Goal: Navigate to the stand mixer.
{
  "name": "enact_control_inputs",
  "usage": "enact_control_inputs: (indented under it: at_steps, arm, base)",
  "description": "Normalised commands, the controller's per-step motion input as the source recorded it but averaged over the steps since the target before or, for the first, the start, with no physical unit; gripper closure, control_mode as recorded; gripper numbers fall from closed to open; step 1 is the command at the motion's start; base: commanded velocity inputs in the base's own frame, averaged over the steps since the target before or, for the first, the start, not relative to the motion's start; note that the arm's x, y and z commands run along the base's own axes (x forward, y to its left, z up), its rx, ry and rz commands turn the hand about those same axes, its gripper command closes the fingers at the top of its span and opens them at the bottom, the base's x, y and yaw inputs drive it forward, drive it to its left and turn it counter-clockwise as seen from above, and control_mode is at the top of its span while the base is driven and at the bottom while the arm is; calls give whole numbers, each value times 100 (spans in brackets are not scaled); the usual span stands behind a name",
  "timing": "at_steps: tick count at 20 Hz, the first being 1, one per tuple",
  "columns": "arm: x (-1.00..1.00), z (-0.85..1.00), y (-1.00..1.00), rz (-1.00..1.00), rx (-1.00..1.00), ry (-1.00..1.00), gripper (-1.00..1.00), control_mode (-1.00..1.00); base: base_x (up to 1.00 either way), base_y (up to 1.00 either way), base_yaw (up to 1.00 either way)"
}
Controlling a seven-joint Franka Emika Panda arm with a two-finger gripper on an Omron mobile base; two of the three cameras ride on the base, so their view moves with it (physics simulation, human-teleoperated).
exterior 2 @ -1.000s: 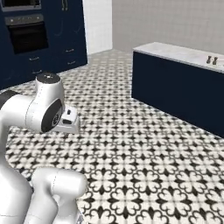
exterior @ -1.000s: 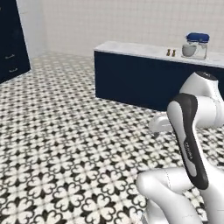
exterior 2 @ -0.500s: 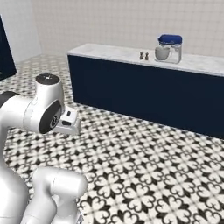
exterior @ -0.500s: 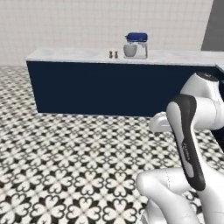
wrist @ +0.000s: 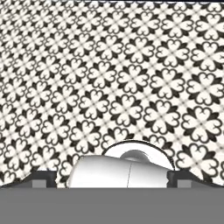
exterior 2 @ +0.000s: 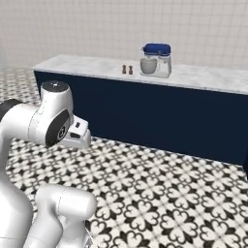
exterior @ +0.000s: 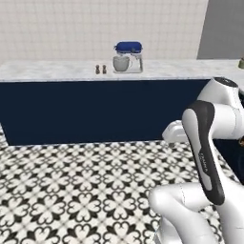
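Standing far across the patterned floor (exterior: 71, 181), the stand mixer (exterior: 127, 57) sits on the tabletop (exterior: 57, 71), two shakers (exterior: 100, 69) just left. End effector (wrist: 111, 181) state open and empty.

Our white arm is folded up close to our body. In the left base view it rises from the lower right, bends at a round dark joint up high, and comes back down. In the right base view it rises from the lower left, with the big round joint at the top. Our claw (wrist: 112, 177) points down at the floor. Its two dark tips sit far apart, one at each side, with nothing between them.
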Motion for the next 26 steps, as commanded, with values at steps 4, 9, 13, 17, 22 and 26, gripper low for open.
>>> enact_control_inputs:
  at_steps: [4, 9, 13, 17, 22, 26]
  arm:
    - [0, 0, 0, 0, 0, 0, -100, 100]
    - [0, 0, 0, 0, 0, 0, -100, 100]
    - [0, 0, 0, 0, 0, 0, -100, 100]
    - [0, 0, 0, 0, 0, 0, -100, 100]
    - [0, 0, 0, 0, 0, 0, -100, 100]
    - [0, 0, 0, 0, 0, 0, -100, 100]
  base:
    - [100, 15, -28]
    - [100, 23, -29]
    - [100, 23, -29]
    - [100, 45, -18]
    - [100, 35, -3]
    - [100, 2, 5]
